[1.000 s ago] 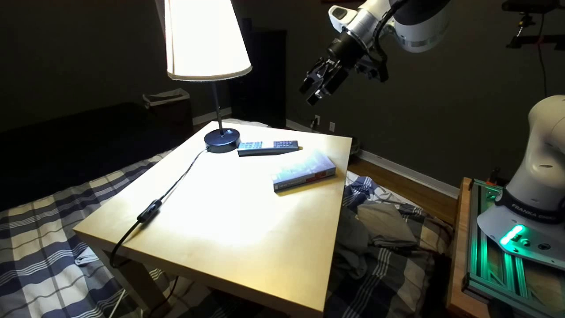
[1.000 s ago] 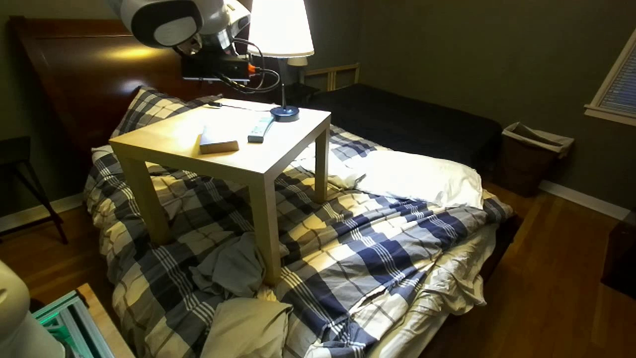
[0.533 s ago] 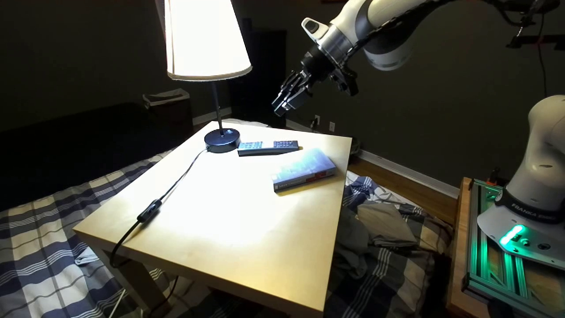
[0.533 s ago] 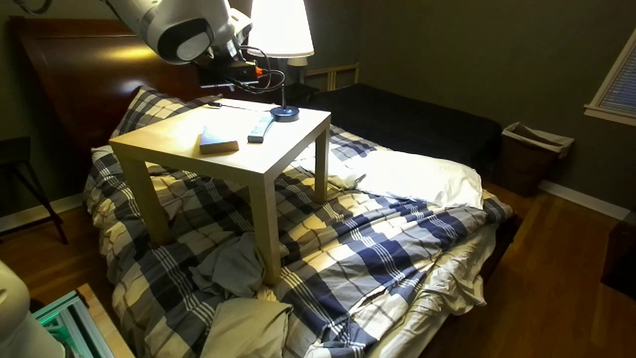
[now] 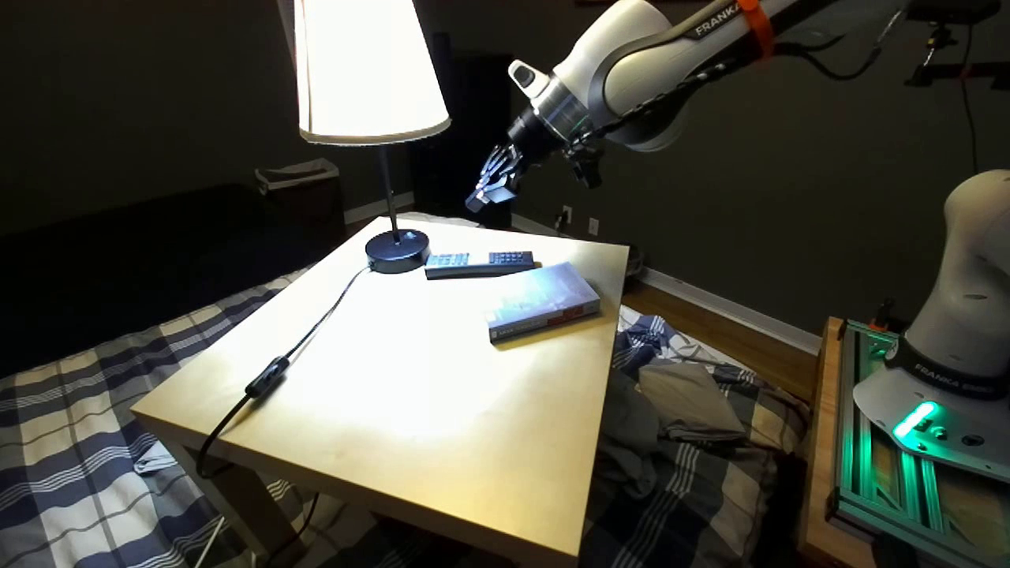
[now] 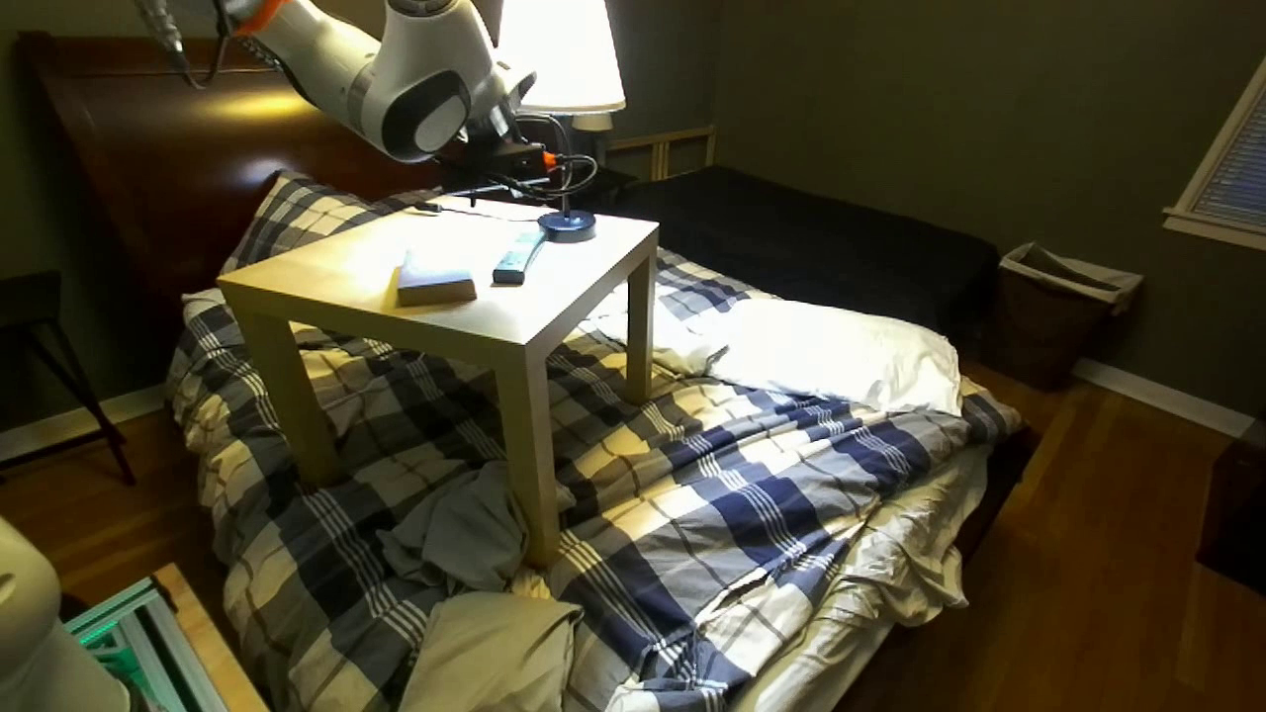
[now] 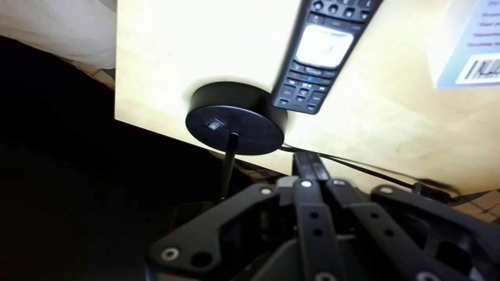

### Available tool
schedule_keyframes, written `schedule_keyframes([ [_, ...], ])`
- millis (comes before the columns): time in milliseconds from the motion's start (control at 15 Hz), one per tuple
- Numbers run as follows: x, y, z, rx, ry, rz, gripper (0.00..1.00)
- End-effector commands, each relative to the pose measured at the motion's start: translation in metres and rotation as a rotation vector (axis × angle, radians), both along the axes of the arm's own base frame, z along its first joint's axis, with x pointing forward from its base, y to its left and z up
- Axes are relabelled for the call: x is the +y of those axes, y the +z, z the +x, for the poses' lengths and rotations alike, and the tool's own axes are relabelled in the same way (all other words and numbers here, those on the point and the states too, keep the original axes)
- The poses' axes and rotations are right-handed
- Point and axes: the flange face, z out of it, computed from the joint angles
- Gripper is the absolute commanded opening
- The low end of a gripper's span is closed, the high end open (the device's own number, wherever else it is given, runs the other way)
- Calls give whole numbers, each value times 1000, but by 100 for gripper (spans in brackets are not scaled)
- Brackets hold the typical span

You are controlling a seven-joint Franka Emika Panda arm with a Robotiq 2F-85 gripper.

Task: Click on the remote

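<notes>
In an exterior view, the gripper (image 5: 478,199) is held in the air, clear of the table (image 5: 442,465); the remote (image 5: 480,270) is laid lower than the fingers (image 5: 475,203) and apart from them, the blue-grey oblong (image 5: 546,301) near it. In an exterior view, the fingers are mostly hidden by the arm (image 6: 425,114), the remote (image 6: 518,259) below them. In the wrist view, the fingers (image 7: 301,167) are pressed together; beyond their tips, the remote (image 7: 322,50) is seen just beside the lamp base (image 7: 250,132).
</notes>
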Motion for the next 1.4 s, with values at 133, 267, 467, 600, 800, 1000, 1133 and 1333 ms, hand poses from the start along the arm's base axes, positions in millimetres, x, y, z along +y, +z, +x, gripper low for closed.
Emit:
schedule_keyframes([
  [133, 0, -25, 21, 12, -42, -60, 0],
  [267, 3, -29, 22, 26, -45, -87, 0],
  [467, 10, -32, 20, 51, -51, -110, 0],
  [600, 14, -34, 19, 70, -53, -119, 0],
  [800, 19, -37, 17, 94, -51, -130, 0],
  [1000, 21, -40, 16, 97, -43, -139, 0],
  [1133, 22, -43, 16, 93, -35, -145, 0],
  [1333, 21, -47, 17, 90, -26, -157, 0],
])
